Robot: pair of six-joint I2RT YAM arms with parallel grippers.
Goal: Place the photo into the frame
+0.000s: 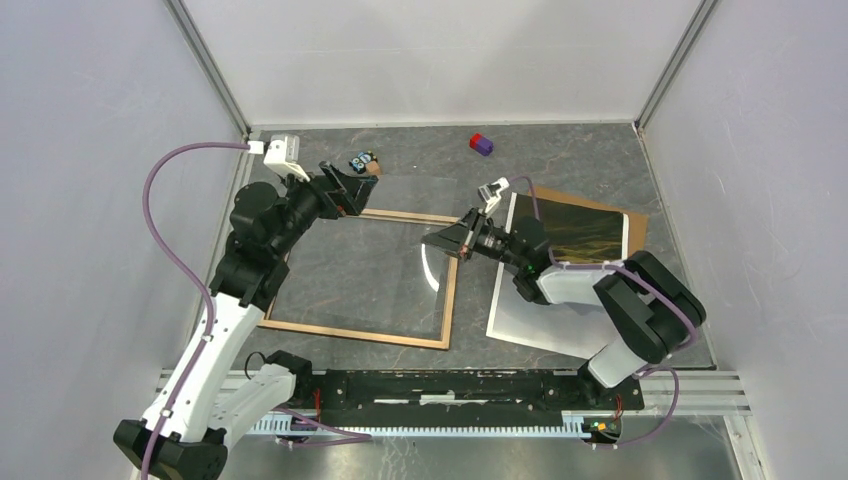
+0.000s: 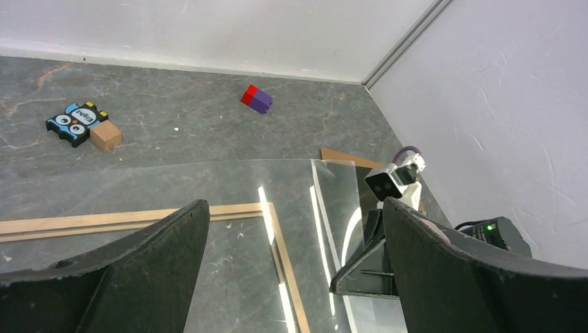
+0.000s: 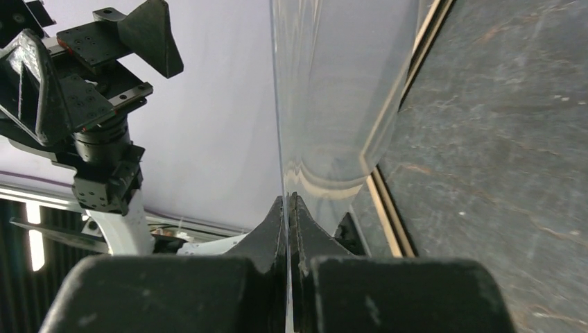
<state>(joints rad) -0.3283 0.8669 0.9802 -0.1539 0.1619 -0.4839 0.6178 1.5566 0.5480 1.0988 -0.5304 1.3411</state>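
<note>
The frame (image 1: 355, 335) lies flat on the table, light wood side up; its rails also show in the left wrist view (image 2: 104, 222) and the right wrist view (image 3: 388, 208). A clear pane (image 1: 400, 240) hangs tilted over most of the frame and past its far rail. My right gripper (image 1: 462, 243) is shut on its right edge, and the pane (image 3: 333, 83) runs out from between the closed tips (image 3: 288, 201). The photo (image 1: 585, 232) lies to the right, dark landscape up, partly under the right arm. My left gripper (image 1: 360, 185) stands open above the frame's far rail, empty (image 2: 295, 205).
A brown backing board (image 1: 590, 200) lies under the photo's far edge. A red and purple block (image 1: 481, 144) sits near the back wall. An owl toy (image 2: 78, 123) and a small wooden block (image 2: 105, 136) lie at the far left. White walls enclose the table.
</note>
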